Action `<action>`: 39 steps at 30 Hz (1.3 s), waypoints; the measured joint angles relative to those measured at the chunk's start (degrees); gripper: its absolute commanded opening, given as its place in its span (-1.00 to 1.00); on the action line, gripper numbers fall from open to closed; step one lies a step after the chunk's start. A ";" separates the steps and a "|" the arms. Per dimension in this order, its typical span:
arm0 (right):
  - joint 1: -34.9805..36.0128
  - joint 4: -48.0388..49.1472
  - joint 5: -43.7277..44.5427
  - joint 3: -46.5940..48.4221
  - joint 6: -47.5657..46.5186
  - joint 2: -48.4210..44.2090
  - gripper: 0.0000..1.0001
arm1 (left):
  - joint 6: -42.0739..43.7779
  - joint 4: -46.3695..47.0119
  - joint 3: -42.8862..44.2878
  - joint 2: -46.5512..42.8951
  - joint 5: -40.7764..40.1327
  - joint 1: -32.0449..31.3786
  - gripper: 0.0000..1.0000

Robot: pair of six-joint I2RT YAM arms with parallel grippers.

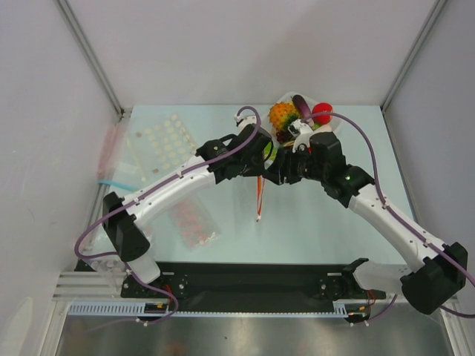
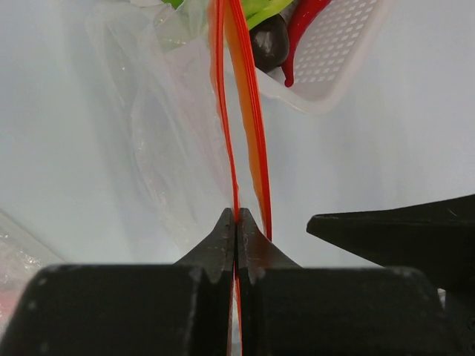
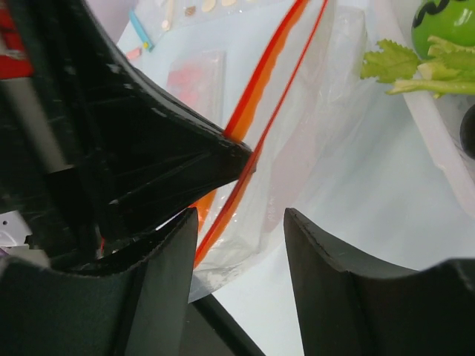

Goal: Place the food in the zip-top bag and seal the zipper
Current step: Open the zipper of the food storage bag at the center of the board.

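The zip-top bag hangs limp with its mouth parted, the zipper split into two orange-red strips. My left gripper is shut on one strip of the zipper, holding it up over the table's middle. Close on its right, my right gripper is open, with the bag corner lying loose between its fingers. The food sits in the white basket: an orange pineapple, a round red fruit and a round green fruit.
The basket also holds a red chili, a dark eggplant and leafy greens. A packet of pink-red dots and a sheet of white dots lie on the left. White walls enclose the table.
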 measured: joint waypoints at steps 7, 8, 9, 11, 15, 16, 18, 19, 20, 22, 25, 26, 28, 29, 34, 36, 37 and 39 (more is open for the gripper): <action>-0.15 1.38 0.76 -0.17 0.42 -1.27 0.14 | -0.33 -0.02 0.00 0.31 0.09 0.00 -0.99; -0.22 1.38 0.76 -0.17 0.55 -1.11 0.14 | -0.42 0.00 0.00 0.31 0.09 0.00 -0.99; -0.22 1.40 0.76 -0.17 0.70 -0.94 0.14 | -0.44 -0.02 0.00 0.31 0.09 0.00 -0.99; -0.26 1.53 0.74 -0.28 0.79 -0.37 0.13 | -0.46 -0.02 0.00 0.31 0.09 0.00 -1.00; -0.37 1.57 0.81 -0.35 0.87 1.29 0.04 | -0.52 -0.02 0.00 0.31 0.20 0.00 -1.00; -0.37 1.51 0.79 -0.35 0.96 1.77 0.01 | -0.55 -0.02 0.00 0.31 0.31 0.00 -0.99; -0.35 1.36 0.81 -0.35 1.11 2.45 -0.14 | -0.57 0.00 0.00 0.31 0.50 0.00 -0.99; -0.35 1.29 0.85 -0.35 1.20 2.71 -0.22 | -0.57 0.00 0.00 0.31 0.50 0.00 -0.99; -0.35 1.18 0.96 -0.35 1.25 2.82 -0.37 | -0.55 0.00 0.00 0.31 0.48 -0.02 -0.99; -0.35 0.81 1.40 -0.35 1.14 2.84 -0.56 | -0.50 -0.09 0.00 0.28 0.39 -0.02 -0.99; -0.35 0.63 1.97 -0.35 1.20 2.84 -1.00 | -0.33 -0.61 0.00 0.13 -0.11 -0.04 -0.99; -0.35 0.52 2.12 -0.35 1.25 2.84 -1.00 | -0.26 -0.85 0.00 0.00 -0.24 -0.04 -0.98; -0.35 0.42 2.23 -0.37 1.49 2.84 -1.00 | 0.33 -1.31 0.00 -0.35 -0.55 -0.04 -0.91; -0.35 0.42 2.23 -0.37 1.62 2.84 -1.00 | 0.63 -1.53 0.00 -0.52 -0.57 -0.04 -0.88; -0.35 0.39 2.23 -0.63 2.21 2.80 -1.00 | 3.61 -3.10 0.00 -1.46 0.50 -0.04 -0.43; -0.35 0.35 2.21 -0.66 2.27 2.69 -1.00 | 4.76 -3.30 -0.09 -1.84 1.05 -0.09 -0.34; -0.35 0.33 2.19 -0.66 2.32 2.60 -1.00 | 5.22 -3.02 -0.57 -2.25 1.27 -0.09 -0.26; -0.35 0.35 2.19 -0.66 2.54 2.29 -1.00 | 6.23 -2.69 -2.25 -3.58 2.12 -0.09 -0.19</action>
